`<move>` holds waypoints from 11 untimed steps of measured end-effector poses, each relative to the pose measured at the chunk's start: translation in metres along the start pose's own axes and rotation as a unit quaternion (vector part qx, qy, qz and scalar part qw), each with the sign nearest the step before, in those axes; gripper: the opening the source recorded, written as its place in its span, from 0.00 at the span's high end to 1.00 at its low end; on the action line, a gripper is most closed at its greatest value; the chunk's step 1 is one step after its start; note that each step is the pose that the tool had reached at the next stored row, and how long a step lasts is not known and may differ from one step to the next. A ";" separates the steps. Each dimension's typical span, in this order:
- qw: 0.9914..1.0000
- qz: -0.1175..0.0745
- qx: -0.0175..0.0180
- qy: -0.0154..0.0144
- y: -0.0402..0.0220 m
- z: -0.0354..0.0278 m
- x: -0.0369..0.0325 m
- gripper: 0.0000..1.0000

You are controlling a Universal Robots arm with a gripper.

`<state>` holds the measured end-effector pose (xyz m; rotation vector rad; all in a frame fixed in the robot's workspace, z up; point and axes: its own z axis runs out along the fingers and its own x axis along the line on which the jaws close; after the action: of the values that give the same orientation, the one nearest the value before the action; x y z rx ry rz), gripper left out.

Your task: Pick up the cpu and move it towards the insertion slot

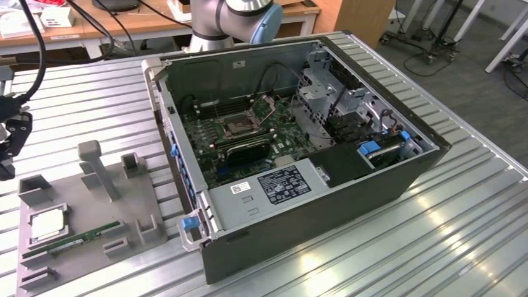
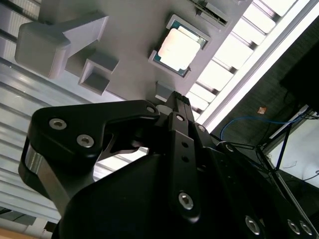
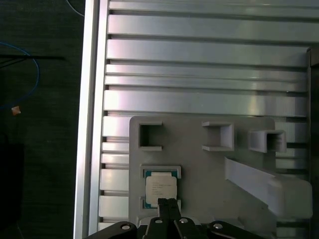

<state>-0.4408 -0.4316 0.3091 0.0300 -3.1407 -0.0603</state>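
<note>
Since the hand (image 3: 168,203) is clenched on nothing above the chip (image 3: 160,187), which lies flat in its tray (image 1: 123,210) recess, closed fingers could press on its face rather than grip it. The tray's tall post (image 1: 97,173) and the computer case wall (image 1: 170,127) lie between it and the socket (image 1: 236,125).

nothing can be read clearly. a dark label (image 1: 283,184) with fine pale print sits on the power supply (image 1: 251,213), with a small white sticker (image 1: 240,188) just beside it. in the first wrist view, faint lines of print cross the cpu (image 3: 160,186) face.
</note>
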 end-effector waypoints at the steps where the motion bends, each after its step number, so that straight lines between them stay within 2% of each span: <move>1: 1.000 0.000 0.000 0.000 0.0000 0.0006 0.0000 0.89; 11: 1.000 0.000 0.000 0.000 -0.0004 0.0109 0.0000 0.89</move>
<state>-0.4408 -0.4316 0.2981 0.0301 -3.1404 -0.0600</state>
